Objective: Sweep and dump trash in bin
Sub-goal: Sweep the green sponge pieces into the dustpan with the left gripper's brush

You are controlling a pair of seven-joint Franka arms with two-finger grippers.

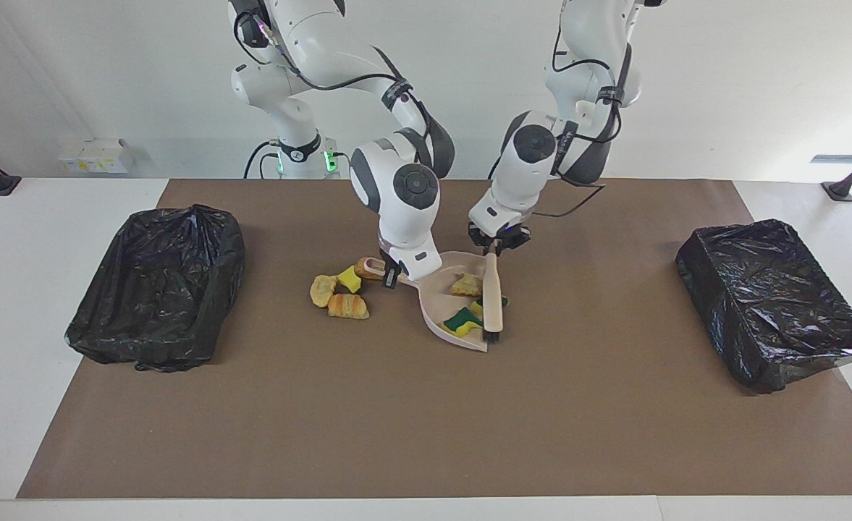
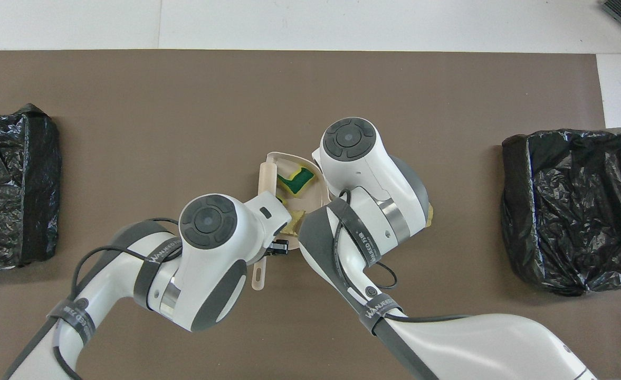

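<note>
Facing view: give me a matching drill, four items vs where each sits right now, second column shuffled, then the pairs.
Items:
1. brush
2. dustpan
3. green-and-yellow sponge piece
4. croissant-like lump

Places or states:
A. lying in the dustpan beside the brush head
B. on the mat outside the dustpan, toward the right arm's end
C. handle gripped by the left gripper, bristles at the dustpan's mouth
D. handle gripped by the right gripper, lip down on the mat

Pairs: 1-C, 2-D, 3-A, 4-B
</note>
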